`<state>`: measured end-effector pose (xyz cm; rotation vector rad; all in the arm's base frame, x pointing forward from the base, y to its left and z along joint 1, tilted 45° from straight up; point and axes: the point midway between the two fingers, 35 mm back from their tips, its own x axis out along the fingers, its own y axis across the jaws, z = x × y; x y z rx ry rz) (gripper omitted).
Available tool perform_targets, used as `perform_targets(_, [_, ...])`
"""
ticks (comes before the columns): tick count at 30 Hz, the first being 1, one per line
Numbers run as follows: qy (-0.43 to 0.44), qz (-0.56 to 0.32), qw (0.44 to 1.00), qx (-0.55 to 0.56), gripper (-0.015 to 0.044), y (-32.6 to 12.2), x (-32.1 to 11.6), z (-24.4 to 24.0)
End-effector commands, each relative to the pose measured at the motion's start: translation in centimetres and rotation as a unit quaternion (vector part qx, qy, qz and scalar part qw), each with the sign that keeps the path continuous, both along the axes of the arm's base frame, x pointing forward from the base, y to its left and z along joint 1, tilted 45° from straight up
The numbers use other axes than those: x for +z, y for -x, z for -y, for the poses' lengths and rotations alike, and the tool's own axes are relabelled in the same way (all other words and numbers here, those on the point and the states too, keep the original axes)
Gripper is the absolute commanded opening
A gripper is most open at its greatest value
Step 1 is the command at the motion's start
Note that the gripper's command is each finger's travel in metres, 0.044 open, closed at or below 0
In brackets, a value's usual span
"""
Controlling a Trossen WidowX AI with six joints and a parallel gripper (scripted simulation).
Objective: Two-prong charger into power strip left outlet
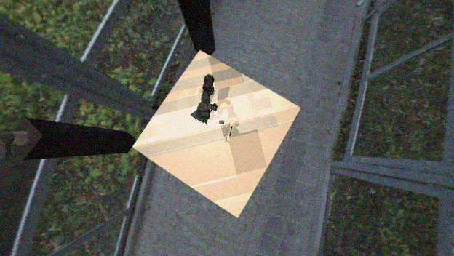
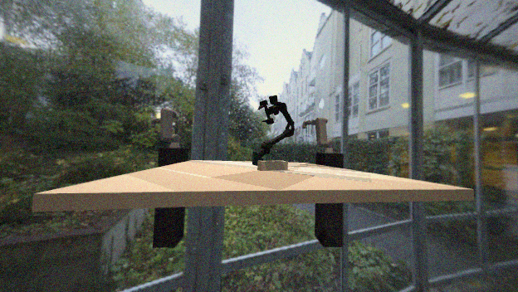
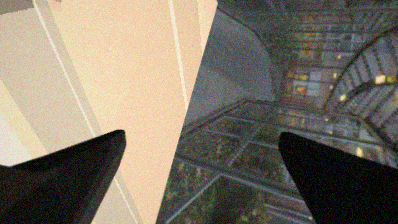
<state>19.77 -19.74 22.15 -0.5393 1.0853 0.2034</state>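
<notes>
The charger is a small dark block on the table in the top view, just left of the power strip's upper end. The power strip is pale and narrow with dark marks on top. In the exterior view it is a low tan block, and I cannot make out the charger there. My gripper is open and empty, high above the table. In the wrist view the fingers stand wide apart, with neither charger nor strip between them. The outlet slots are too small to make out.
The table carries bands of light and shadow. My arm rises from its base left of the charger in the top view. Dark posts stand at or beyond the table's edges.
</notes>
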Motion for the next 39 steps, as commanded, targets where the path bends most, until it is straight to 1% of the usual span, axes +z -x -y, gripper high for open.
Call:
perform_targets(1, [-0.035, -0.006, 0.999, 0.021, 0.044, -1.3, -1.5, -1.5])
perform_targets(20, [-0.158, -0.053, 0.98, 0.106, 0.044, -4.7, -6.9, -8.7])
perform_targets(39, [-0.267, -0.138, 0.938, 0.174, 0.044, -4.8, -11.9, -16.8])
